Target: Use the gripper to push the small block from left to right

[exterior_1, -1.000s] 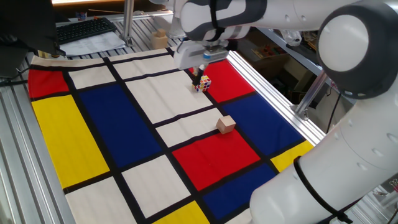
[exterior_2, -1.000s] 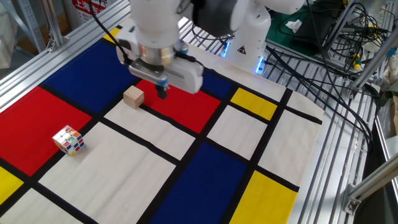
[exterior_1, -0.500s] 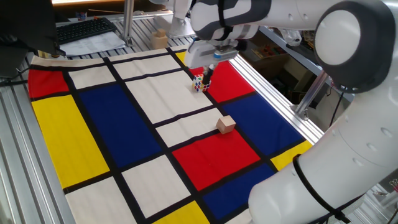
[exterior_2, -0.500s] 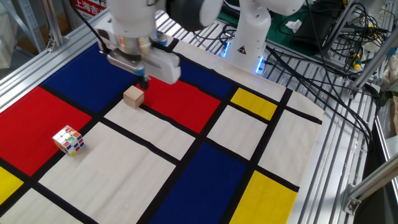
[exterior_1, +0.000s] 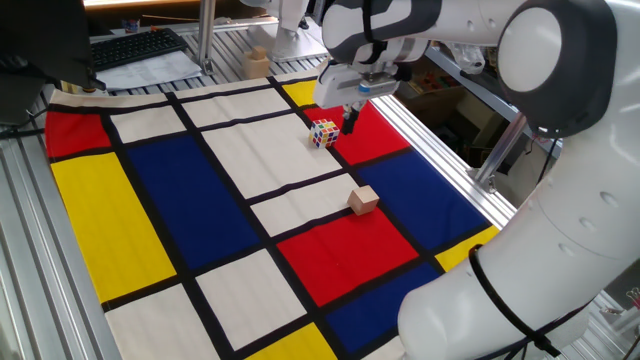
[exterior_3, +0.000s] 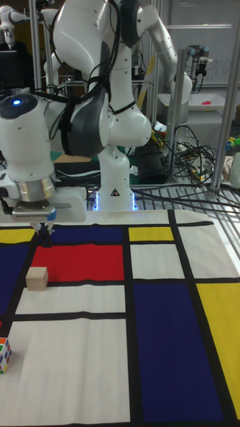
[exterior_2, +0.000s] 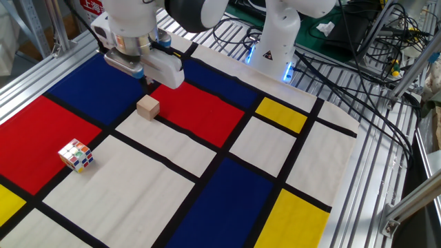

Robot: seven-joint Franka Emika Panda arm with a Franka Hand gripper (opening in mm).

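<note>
Table covered by cloth (exterior_2: 172,179) in red, blue, yellow, white panels, black lines. Aluminium frame (exterior_2: 375,172) around; cables (exterior_2: 372,41) beyond. Gripper (exterior_2: 146,81) above blue panel, jaws shut. Block (exterior_2: 147,107) on white panel, beside red one. Puzzle cube (exterior_2: 76,156) apart.

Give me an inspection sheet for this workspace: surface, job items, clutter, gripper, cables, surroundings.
Surface: cloth of red, blue, yellow and white panels with black lines, lying flat.
Job's things: small block rests at the white panel's edge beside a red panel, untouched.
Clutter: multicoloured cube near a red panel's edge, apart from the block.
Gripper: gripper hangs behind the block, not touching it; it is shut.
Cables: black bundles off the cloth near the arm's base.
Surroundings: aluminium frame rails; keyboard beyond the cloth.
</note>
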